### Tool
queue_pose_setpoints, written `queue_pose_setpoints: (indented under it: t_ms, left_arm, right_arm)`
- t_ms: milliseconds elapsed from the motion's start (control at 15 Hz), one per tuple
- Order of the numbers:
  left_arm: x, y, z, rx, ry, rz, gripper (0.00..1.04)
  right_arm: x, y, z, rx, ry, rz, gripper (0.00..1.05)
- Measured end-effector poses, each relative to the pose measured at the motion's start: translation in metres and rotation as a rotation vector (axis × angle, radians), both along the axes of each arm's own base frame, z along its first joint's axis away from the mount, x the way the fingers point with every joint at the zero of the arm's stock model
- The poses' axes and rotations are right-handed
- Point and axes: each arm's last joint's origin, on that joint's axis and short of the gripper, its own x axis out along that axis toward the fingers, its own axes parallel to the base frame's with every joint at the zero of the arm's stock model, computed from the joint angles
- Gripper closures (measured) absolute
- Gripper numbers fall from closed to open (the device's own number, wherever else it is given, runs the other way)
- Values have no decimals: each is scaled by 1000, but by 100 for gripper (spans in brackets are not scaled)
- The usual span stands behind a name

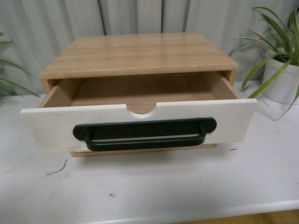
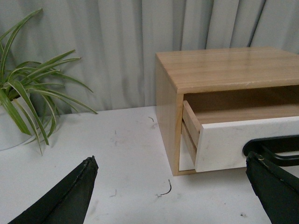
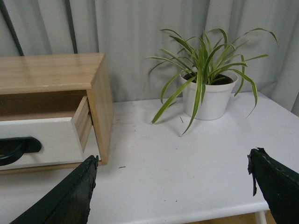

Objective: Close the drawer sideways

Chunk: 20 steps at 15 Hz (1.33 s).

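Note:
The drawer (image 1: 51, 126) is pulled out of a light wood cabinet (image 1: 140, 53) on a white table. It has a white front panel, a long black bar handle (image 1: 145, 133), a semicircular notch in its top edge and light wood sides. It looks empty. Neither arm shows in the front view. My left gripper (image 2: 173, 186) is open, low over the table off the cabinet's left front corner, with nothing between its fingertips. My right gripper (image 3: 173, 184) is open off the cabinet's right side, with the drawer (image 3: 46, 142) beside it.
A potted spider plant (image 1: 280, 60) stands right of the cabinet, also in the right wrist view (image 3: 208, 88). Another plant (image 2: 23, 102) stands to the left. A grey curtain hangs behind. The table's front edge (image 1: 187, 214) is near. Small debris (image 1: 56, 170) lies on it.

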Motion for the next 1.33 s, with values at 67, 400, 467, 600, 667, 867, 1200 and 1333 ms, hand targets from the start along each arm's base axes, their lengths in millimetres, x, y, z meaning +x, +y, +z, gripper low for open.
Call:
queue_pose_setpoints:
  t_ms: [67, 400, 467, 600, 667, 867, 1200, 1333]
  left_arm:
    - [0, 0, 0, 0, 0, 0, 7]
    - [0, 0, 0, 0, 0, 0, 7]
    - [0, 0, 0, 0, 0, 0, 7]
    - [0, 0, 0, 0, 0, 0, 7]
    - [0, 0, 0, 0, 0, 0, 7]
    - [0, 0, 0, 0, 0, 0, 7]
    - [0, 0, 0, 0, 0, 0, 7]
    - [0, 0, 0, 0, 0, 0, 7]
  right_arm:
    - [0, 0, 0, 0, 0, 0, 6]
    - [0, 0, 0, 0, 0, 0, 6]
    - [0, 0, 0, 0, 0, 0, 6]
    - [0, 0, 0, 0, 0, 0, 6]
    - [0, 0, 0, 0, 0, 0, 6]
    - [0, 0, 0, 0, 0, 0, 6]
    - [0, 0, 0, 0, 0, 0, 6]
    - [0, 0, 0, 0, 0, 0, 6]
